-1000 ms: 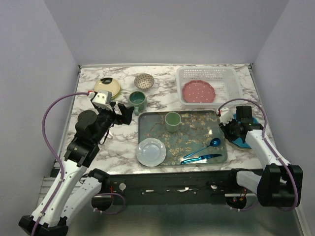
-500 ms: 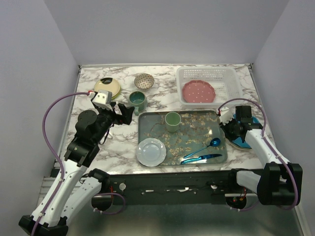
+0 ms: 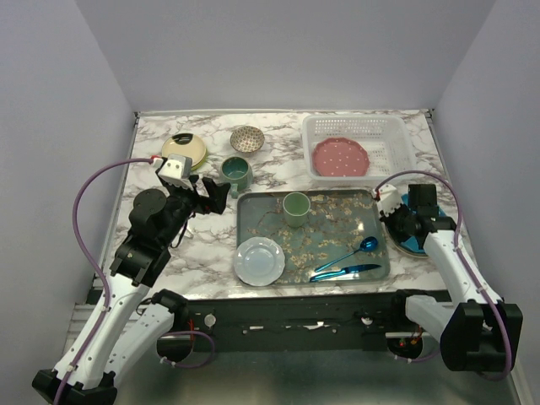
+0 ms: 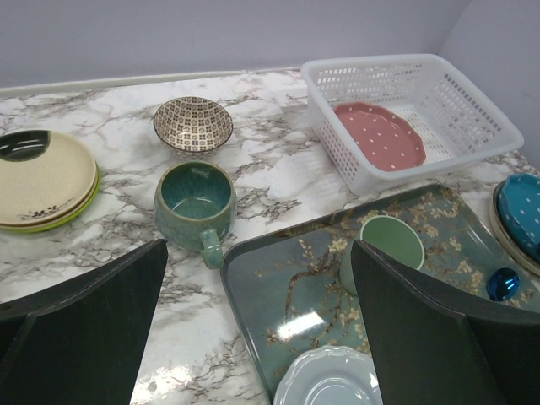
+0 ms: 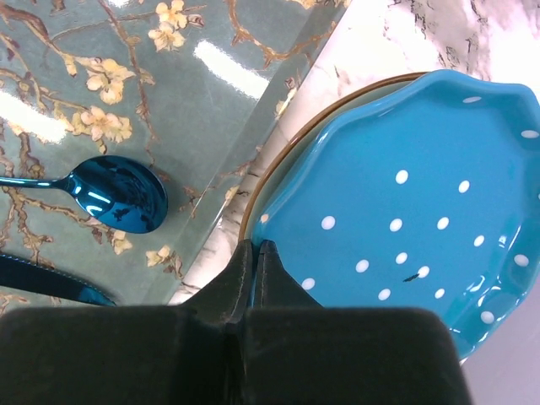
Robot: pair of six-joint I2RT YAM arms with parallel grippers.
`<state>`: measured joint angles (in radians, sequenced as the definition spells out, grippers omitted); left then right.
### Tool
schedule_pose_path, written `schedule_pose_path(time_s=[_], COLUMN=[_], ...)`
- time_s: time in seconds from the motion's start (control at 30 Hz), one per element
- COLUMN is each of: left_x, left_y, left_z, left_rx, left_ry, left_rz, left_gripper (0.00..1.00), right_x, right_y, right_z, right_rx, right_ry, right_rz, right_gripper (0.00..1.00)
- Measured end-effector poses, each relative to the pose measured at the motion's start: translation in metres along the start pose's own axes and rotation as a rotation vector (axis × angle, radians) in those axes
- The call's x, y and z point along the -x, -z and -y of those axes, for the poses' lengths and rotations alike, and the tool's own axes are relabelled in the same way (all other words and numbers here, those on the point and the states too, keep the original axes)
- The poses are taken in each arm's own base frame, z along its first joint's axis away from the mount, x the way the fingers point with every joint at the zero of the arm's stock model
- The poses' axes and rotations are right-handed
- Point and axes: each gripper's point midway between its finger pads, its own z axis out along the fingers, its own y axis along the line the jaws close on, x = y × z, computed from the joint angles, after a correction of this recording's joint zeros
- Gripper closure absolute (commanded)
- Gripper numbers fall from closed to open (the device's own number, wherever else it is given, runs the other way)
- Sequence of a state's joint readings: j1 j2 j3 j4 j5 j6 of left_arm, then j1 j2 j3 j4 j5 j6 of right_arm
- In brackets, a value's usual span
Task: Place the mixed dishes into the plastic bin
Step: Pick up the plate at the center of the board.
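Overhead, grey-veined marble tabletop [image 3: 283, 150] with plastic bin [image 3: 354, 125], plain lavender walls [image 3: 278, 51] around.

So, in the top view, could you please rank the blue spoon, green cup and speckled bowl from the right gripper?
1. blue spoon, just left of the right gripper.
2. green cup, farther left.
3. speckled bowl, back left.

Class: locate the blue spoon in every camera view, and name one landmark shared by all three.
Top external: blue spoon, lower right of centre.
Left wrist: only its bowl, at the right edge.
Right wrist: its bowl at left, beside the teal dotted plate.
Shared landmark: the blossom-patterned tray under the spoon.
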<state>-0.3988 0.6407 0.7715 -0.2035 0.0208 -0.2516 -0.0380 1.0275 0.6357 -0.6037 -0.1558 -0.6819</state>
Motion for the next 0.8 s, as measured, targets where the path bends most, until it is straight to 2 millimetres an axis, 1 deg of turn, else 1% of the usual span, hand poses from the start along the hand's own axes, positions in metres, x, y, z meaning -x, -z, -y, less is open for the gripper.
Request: schedule_pose_path(time_s=[0.33,0.4,0.5,0.6,0.67,0.7,0.77,0.8], left_x=[0.000,0.000,-0.002,-0.007,-0.012,-0.017,-0.021,-0.026], left_y=[0.000,0.000,-0.003,-0.010,-0.016,-0.022,-0.030,-0.037], left_z=[0.002,0.005,0.013,0.029,0.042,0.050,0.068,0.076], left_rx=[-0.014,-0.027,-0.073,-0.154,-0.219,-0.259,-0.339,-0.374], left_ry=[0.000,0.003,0.015,0.059,0.112,0.160,0.272,0.335], left_rz=[-0.003,-0.003,-0.009,-0.037,-0.065,-0.093,-0.135,-0.172], left_gripper=[0.01,0.01,0.01,0.01,0.01,0.01,0.01,0.01], right_x=[-0.002,-0.001,0.006,0.018,0.023,0.026,0.028,0.028], right_y=[0.003,0.007,0.019,0.036,0.042,0.047,0.051,0.053], right_z=[-0.005,-0.005,-0.002,0.001,0.002,0.001,-0.001,-0.003], right_rx=[0.023,0.015,-0.011,-0.034,-0.041,-0.043,-0.039,-0.036], right_ry=[0.024,0.031,0.054,0.081,0.095,0.106,0.120,0.129], right_rz=[-0.002,0.010,0.046,0.100,0.123,0.140,0.155,0.160], right_gripper=[0.99,0.99,0.99,0.99,1.00,1.00,0.99,1.00])
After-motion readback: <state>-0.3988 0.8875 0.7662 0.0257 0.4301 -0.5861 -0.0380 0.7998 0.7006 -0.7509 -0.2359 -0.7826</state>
